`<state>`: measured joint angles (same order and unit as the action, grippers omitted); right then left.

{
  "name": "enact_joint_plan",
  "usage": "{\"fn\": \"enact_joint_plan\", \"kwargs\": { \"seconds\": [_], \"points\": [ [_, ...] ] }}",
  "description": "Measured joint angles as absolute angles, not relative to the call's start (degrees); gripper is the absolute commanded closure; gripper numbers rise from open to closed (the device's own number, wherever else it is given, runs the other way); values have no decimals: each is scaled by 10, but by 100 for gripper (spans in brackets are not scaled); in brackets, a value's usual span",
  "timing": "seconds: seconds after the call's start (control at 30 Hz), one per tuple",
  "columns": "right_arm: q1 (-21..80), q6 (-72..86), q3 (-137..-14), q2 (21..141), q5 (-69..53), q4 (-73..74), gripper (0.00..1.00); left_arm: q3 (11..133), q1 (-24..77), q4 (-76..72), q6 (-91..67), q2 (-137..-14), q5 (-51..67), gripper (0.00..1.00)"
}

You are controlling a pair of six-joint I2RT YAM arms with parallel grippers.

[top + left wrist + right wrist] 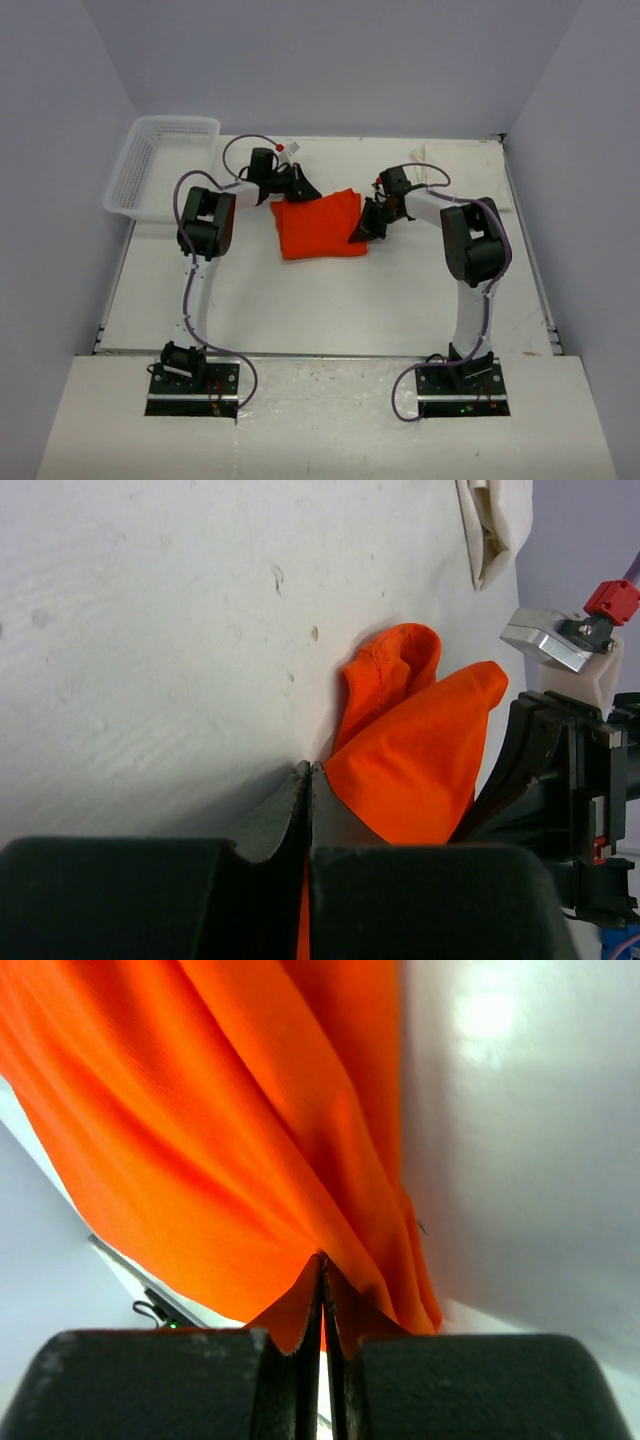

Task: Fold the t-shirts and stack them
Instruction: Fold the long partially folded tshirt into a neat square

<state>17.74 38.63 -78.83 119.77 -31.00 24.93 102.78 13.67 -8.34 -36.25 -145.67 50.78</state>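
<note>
Left tool (308, 772) and right tool (322, 1260) both clenched on adjacent edges of the bright orange-red cloth t-shirt (320, 228): light, limp, probably best pinched at corners.

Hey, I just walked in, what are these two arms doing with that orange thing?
Both arms hold the orange t-shirt, which lies folded in the middle of the table. The left gripper is shut on its far edge, the right gripper on its right edge. The white t-shirt lies apart at the far right, untouched, so nothing is stacked yet.
</note>
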Motion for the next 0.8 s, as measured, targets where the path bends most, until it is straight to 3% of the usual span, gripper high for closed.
{"fn": "enact_joint_plan", "kwargs": {
  "seconds": [0.2,0.47,0.63,0.8],
  "points": [
    [184,353,-700,1128,-288,224,100,924,125,-91,-343,-1389,500,99],
    [196,299,-664,1019,-265,227,100,903,124,-33,-310,-1286,473,94],
    [196,288,-735,1005,-266,256,100,888,142,-29,-304,-1171,457,91],
    [196,278,-868,1078,-278,280,100,821,201,-40,-309,-1099,425,91]
  ]
}}
